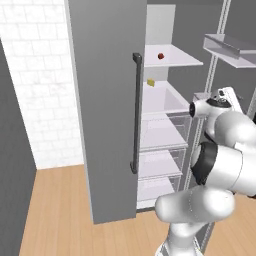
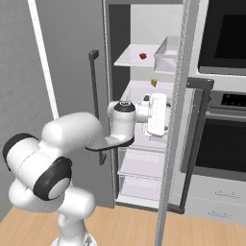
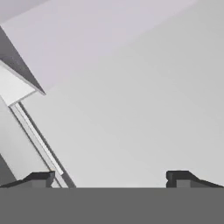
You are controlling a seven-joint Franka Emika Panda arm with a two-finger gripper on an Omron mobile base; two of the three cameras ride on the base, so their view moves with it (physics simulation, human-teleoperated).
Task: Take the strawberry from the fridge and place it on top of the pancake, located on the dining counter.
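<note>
The fridge (image 1: 105,110) stands with its right door swung open, showing white shelves and drawers. On the top shelf lies the strawberry (image 1: 161,56) (image 2: 142,56), tiny and dark red. My gripper (image 3: 110,179) is open, its two dark fingertips (image 3: 41,178) wide apart with nothing between them, facing a pale inner fridge surface. The white hand (image 2: 156,113) sits in the fridge opening at middle-shelf height, below and a little right of the strawberry's shelf. The pancake and the dining counter are out of view.
A small yellow wedge (image 1: 150,82) (image 2: 154,82) lies on the shelf under the strawberry. The open right door's edge (image 2: 175,120) and its clear bin (image 2: 168,53) hang close to the hand. A black-fronted wall oven (image 2: 226,38) stands to the right. A long dark handle (image 1: 136,112) runs down the left door.
</note>
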